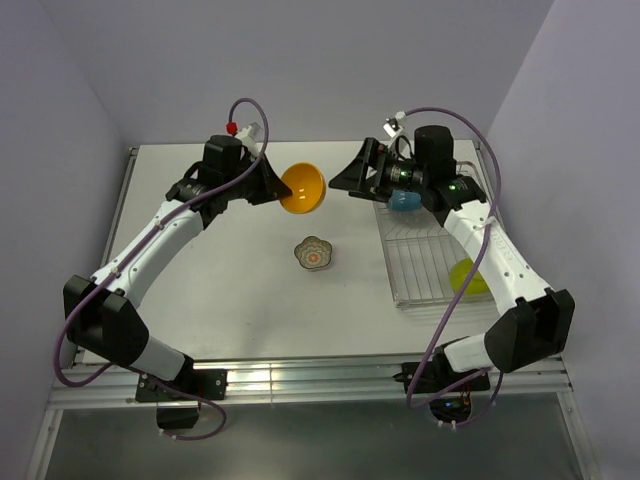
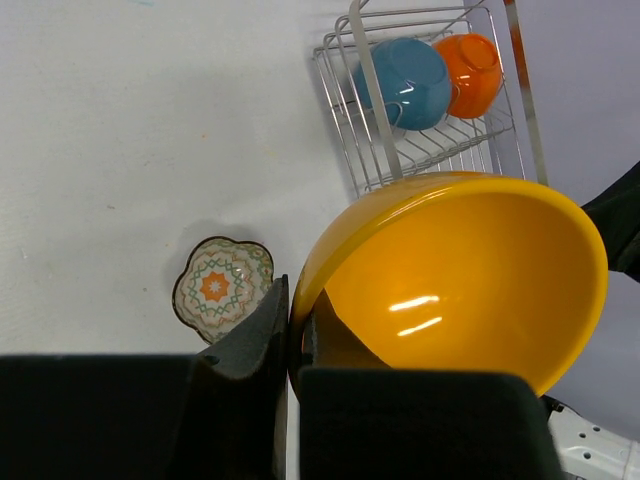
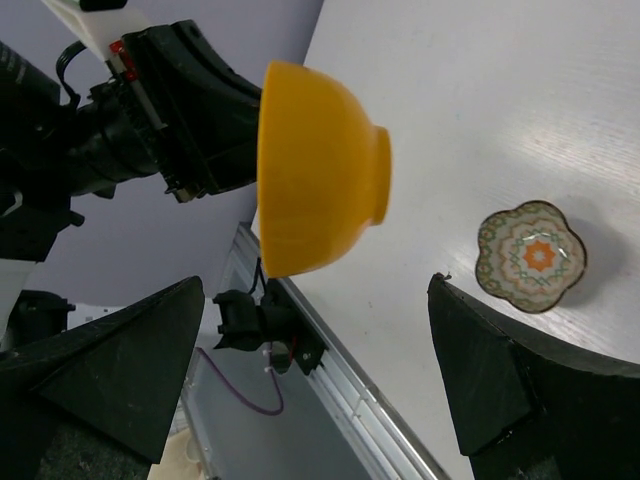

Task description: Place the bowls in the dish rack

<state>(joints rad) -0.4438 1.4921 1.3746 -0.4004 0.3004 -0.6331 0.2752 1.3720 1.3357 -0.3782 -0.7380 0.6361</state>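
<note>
A: What's your L gripper point(image 2: 295, 320) got?

B: Jaws nearly shut, pinching the rim of the yellow-orange bowl point(image 2: 470, 270). The bowl is off the table point(image 1: 200, 290) and tipped on its side, w/ the inside showing to the overhead cam. It hangs btwn your two grippers, over the far middle of the table.

A: And the flower dish point(image 1: 314, 254)?

B: It sits upright on the table near the middle, nearer you than the held bowl. Nothing is touching it.

A: R gripper point(image 1: 345, 182)?

B: Jaws spread wide, nothing btwn them. It points left at the outside of the held bowl, close but apart.

A: The rack point(image 1: 420, 270)?

B: On the right side of the table, under your R arm. The blue bowl point(image 2: 405, 80) and small orange bowl point(image 2: 472, 70) lean side by side at its far end. The lime-green bowl point(image 1: 468, 277) is at the near right corner, partly behind your R arm. Can't tell from here how it's seated.
</note>
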